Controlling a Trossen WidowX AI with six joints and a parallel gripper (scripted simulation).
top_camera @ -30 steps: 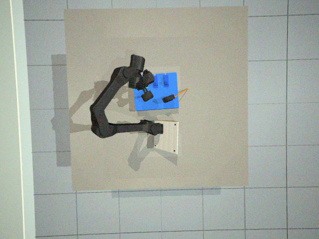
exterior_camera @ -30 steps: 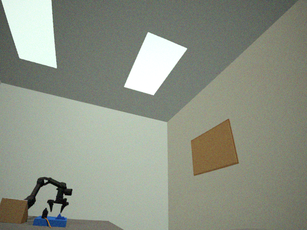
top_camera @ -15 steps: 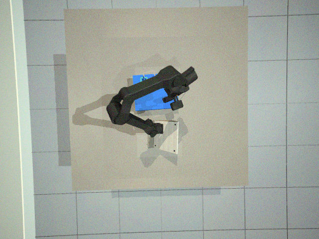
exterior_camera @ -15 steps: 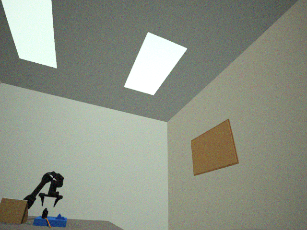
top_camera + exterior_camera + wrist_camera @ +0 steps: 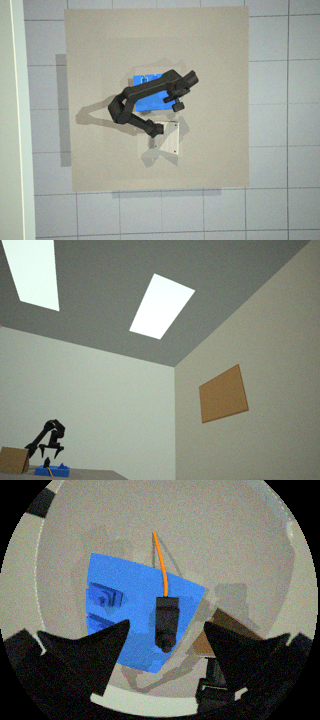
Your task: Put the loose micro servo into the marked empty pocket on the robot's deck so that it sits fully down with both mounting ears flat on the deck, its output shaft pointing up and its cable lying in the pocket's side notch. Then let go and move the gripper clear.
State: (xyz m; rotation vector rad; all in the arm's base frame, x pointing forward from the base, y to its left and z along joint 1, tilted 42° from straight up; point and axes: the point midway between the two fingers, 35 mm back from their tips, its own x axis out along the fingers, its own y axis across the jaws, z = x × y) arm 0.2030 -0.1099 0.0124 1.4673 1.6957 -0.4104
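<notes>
The blue deck lies in the middle of the table. Its marked pocket, outlined in cyan, is at the deck's far left corner in the top view. The black micro servo rests on the deck near its opposite edge. Its orange cable trails off the deck. My gripper is open and empty. It hangs straight above the servo with a finger on each side and does not touch it. In the top view the gripper hides the servo.
The arm's base sits on a pale mounting plate just in front of the deck. It shows as a brown block in the side view. A seated servo sticks up from the deck's far end. The beige table stretches all around.
</notes>
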